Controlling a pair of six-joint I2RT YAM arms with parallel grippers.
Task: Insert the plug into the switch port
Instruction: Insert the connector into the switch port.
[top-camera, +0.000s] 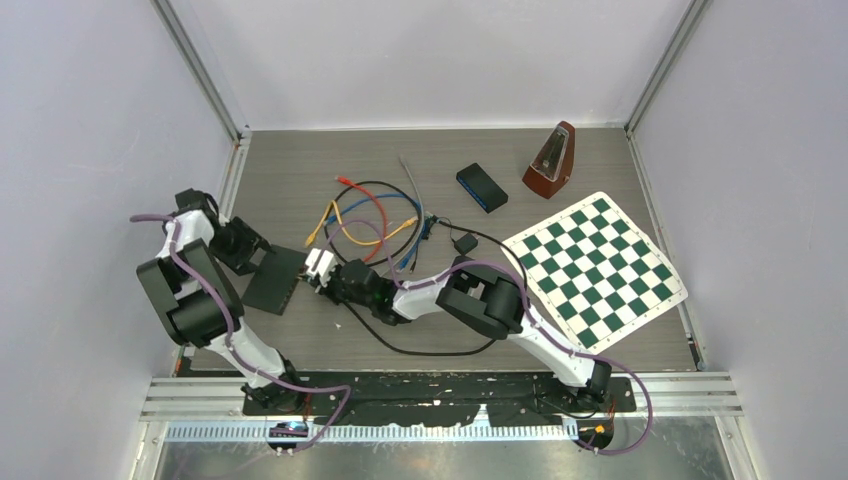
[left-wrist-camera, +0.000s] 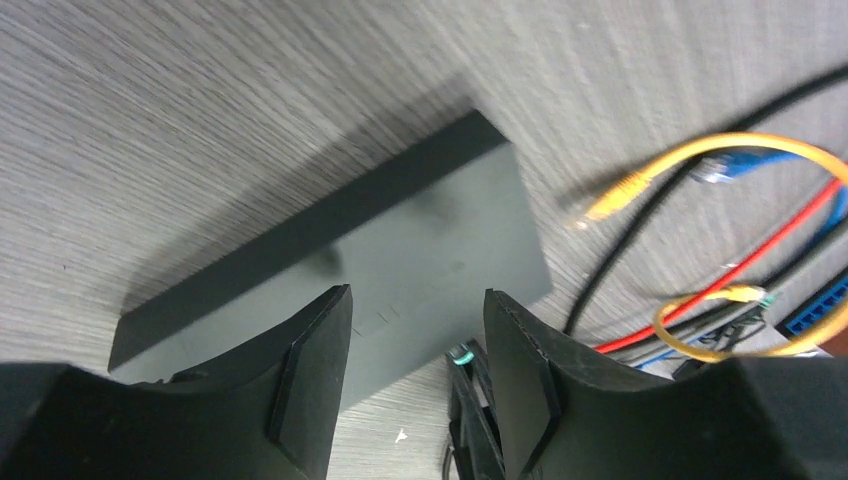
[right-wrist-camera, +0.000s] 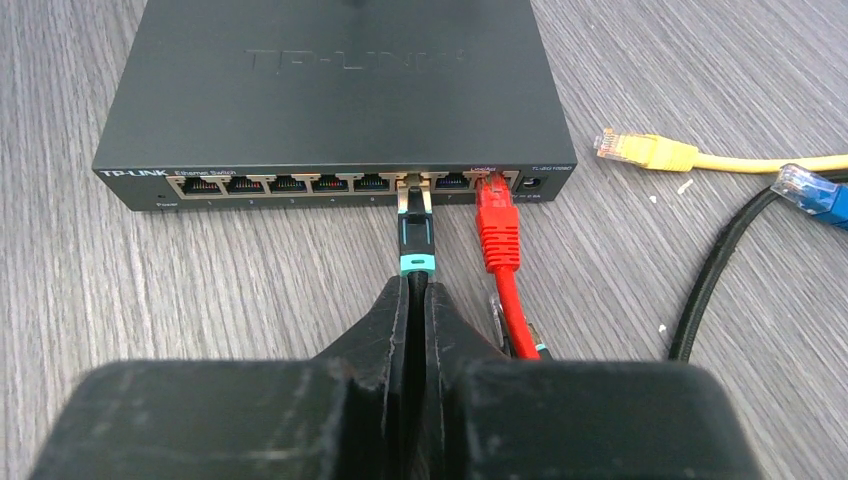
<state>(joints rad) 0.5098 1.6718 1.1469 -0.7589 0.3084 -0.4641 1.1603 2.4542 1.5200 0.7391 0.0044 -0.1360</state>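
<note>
The black switch (right-wrist-camera: 340, 90) lies flat with its row of ports facing the right wrist camera. It also shows as a dark slab (top-camera: 275, 280) in the top view. The black plug (right-wrist-camera: 416, 235) has a teal band, and its clear tip sits in the mouth of a port; how deep it reaches I cannot tell. One empty port separates it from a red plug (right-wrist-camera: 497, 215) seated further right. My right gripper (right-wrist-camera: 418, 285) is shut on the cable just behind the plug. My left gripper (left-wrist-camera: 415, 320) hangs open over the switch (left-wrist-camera: 400, 250), holding nothing.
Loose yellow (right-wrist-camera: 640, 150) and blue (right-wrist-camera: 805, 190) plugs and a thick black cable (right-wrist-camera: 720, 270) lie right of the switch. Behind it is a tangle of coloured cables (top-camera: 370, 220). A small black box (top-camera: 481, 187), a metronome (top-camera: 550, 160) and a chessboard mat (top-camera: 595, 265) sit to the right.
</note>
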